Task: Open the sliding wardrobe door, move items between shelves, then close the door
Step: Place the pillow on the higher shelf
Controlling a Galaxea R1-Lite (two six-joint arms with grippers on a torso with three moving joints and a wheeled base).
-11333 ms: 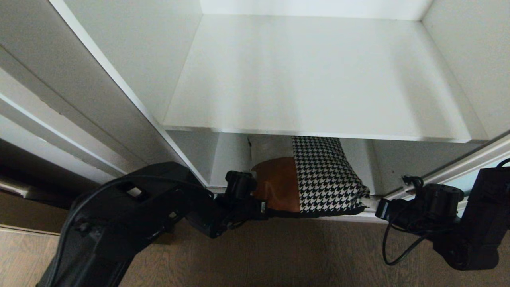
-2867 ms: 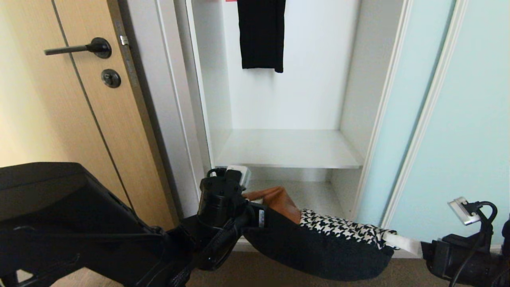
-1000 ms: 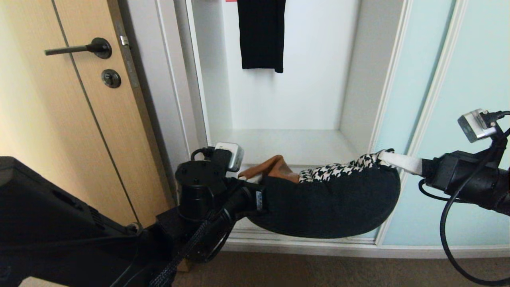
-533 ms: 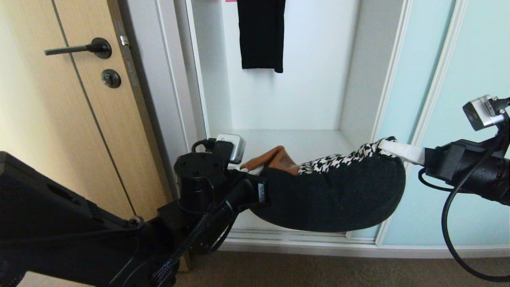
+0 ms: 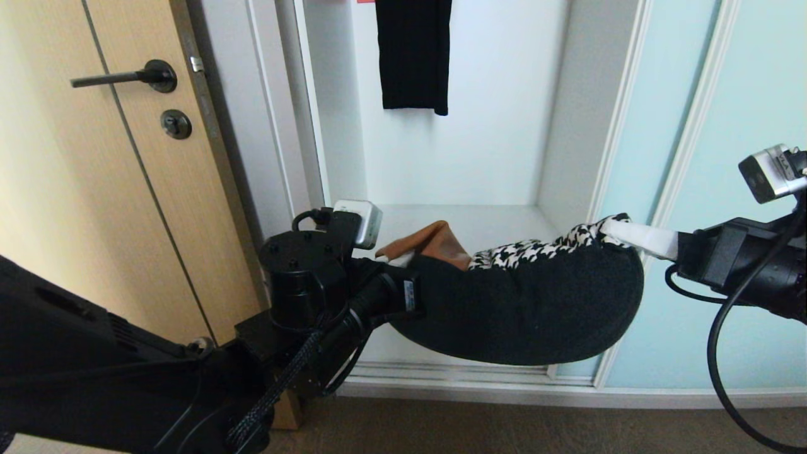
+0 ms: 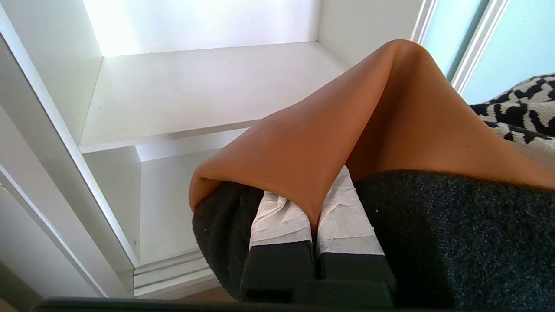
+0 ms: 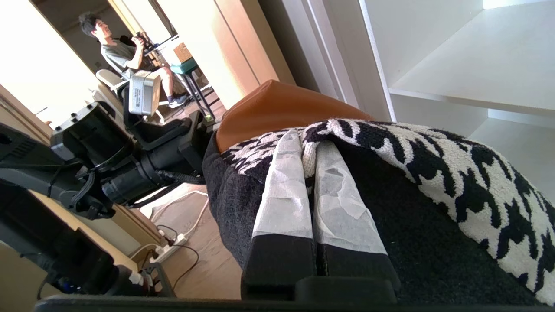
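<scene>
The cushion [image 5: 523, 309] is held in the air in front of the open wardrobe, slung between both grippers, with its black underside sagging down and its brown and houndstooth patches facing up. Its brown corner, at 9 o'clock, is pinched by the left gripper [image 6: 313, 221], whose taped fingers [image 6: 277, 221] are clamped tight on the fabric fold. Its houndstooth corner, at 3 o'clock, is gripped just as tightly by the right gripper [image 7: 310, 173]. Two opposite corners are taken, probably so that the soft cushion is kept spread and level rather than dangling from one point. The upper shelf [image 5: 498, 221] lies just behind the cushion, toward 12 o'clock, at about the height of the held corners, so the cushion appears positioned to be carried in over the shelf edge. The sliding door [image 5: 725, 189] is parked at 3 o'clock, leaving the opening free. A black garment [image 5: 413, 53] hangs at 12 o'clock.
</scene>
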